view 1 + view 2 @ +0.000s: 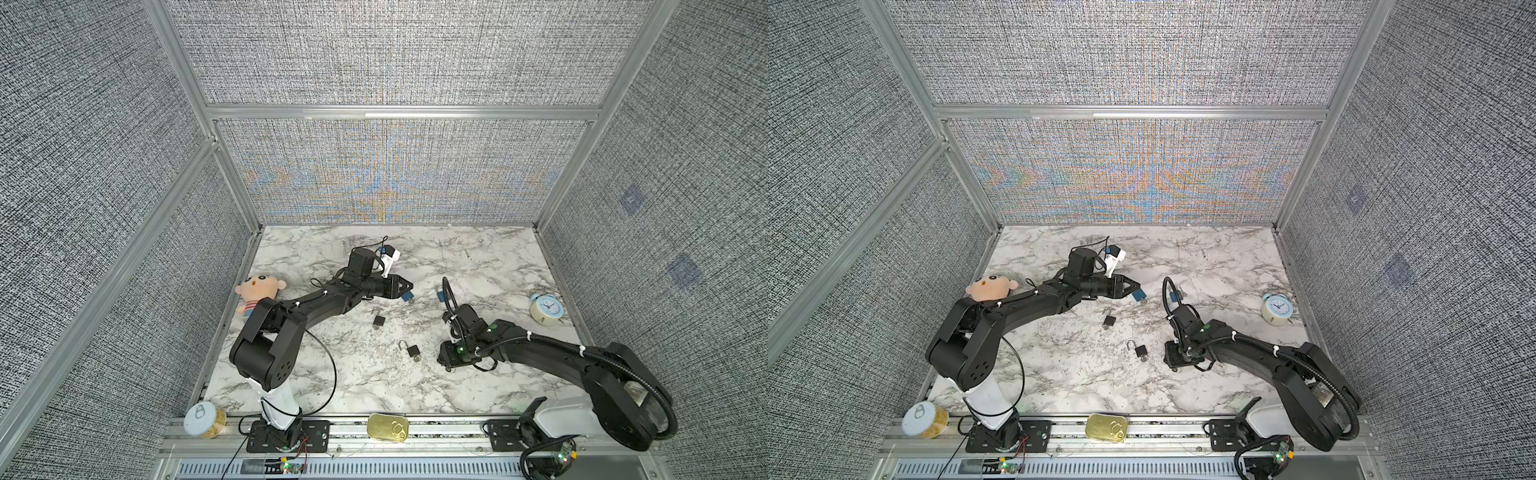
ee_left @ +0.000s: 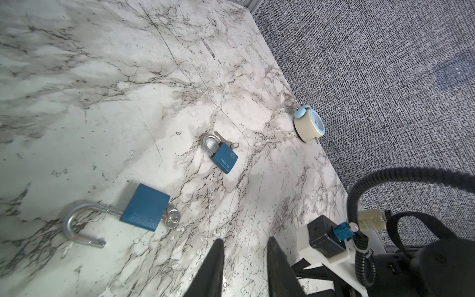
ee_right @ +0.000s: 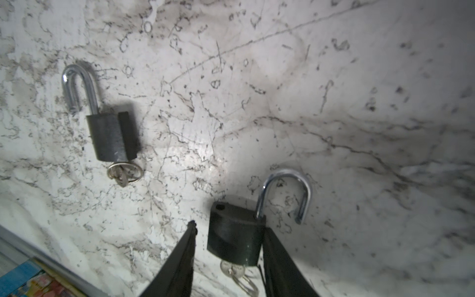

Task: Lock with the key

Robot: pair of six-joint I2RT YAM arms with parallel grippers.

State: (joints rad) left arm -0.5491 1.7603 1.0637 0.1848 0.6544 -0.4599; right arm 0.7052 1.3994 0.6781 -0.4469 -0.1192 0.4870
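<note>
Two blue padlocks and three black padlocks lie on the marble table point(image 1: 490, 266). My left gripper point(image 2: 244, 241) is open and empty, hovering beside a blue padlock point(image 2: 145, 207) whose shackle is swung open and whose key point(image 2: 172, 218) sits in its base. A second blue padlock point(image 2: 225, 158) lies farther off with keys behind it. My right gripper point(image 3: 230, 227) is open around a black padlock point(image 3: 235, 234) with an open shackle and its key point(image 3: 232, 270) inserted; one finger touches its side, and a gap shows at the other. The other two black padlocks point(image 3: 110, 136), one clearly open, lie apart.
A plush doll point(image 1: 257, 291) lies at the left edge, partly behind my left arm. A blue alarm clock point(image 1: 545, 308) stands at the right edge. A round can point(image 1: 203, 419) and a gold tin point(image 1: 387, 427) rest on the front rail. Fabric walls close three sides.
</note>
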